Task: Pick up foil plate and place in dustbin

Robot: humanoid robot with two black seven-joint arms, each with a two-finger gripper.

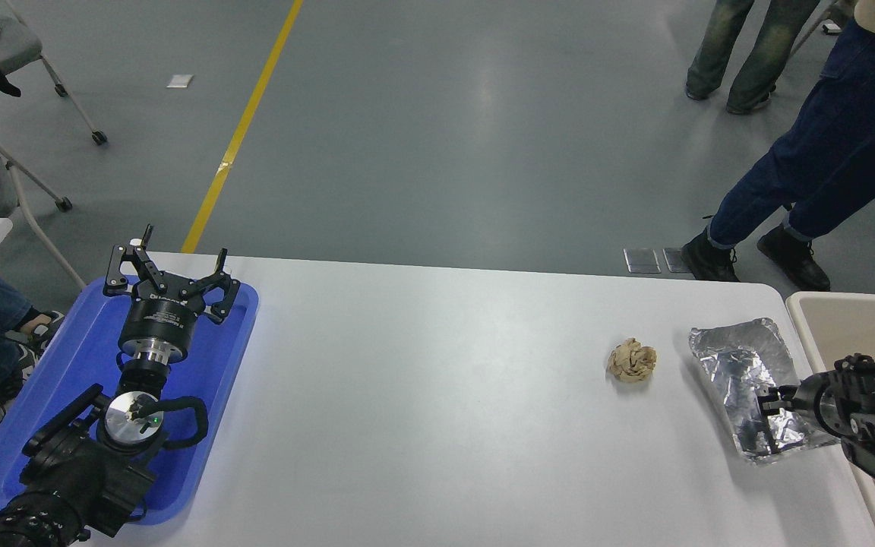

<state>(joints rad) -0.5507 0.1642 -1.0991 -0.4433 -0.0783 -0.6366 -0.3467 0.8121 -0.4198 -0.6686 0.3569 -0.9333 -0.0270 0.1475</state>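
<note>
The foil plate point(741, 372), a shiny crinkled silver tray, lies on the white table point(422, 395) near its right edge. The dustbin point(840, 319), beige with a pale thick rim, stands just past that edge, to the right of the plate. My right gripper point(770, 416) comes in from the right edge. It is low over the plate's near right part, its two fingers apart with foil showing between them. My left gripper point(172, 267) is parked open over the blue tray point(65, 395) at the lower left.
A small crumpled tan paper ball point(632, 360) lies on the table just left of the foil plate. People's legs point(810, 167) stand beyond the table's far right corner. Chairs point(20, 53) stand at the far left.
</note>
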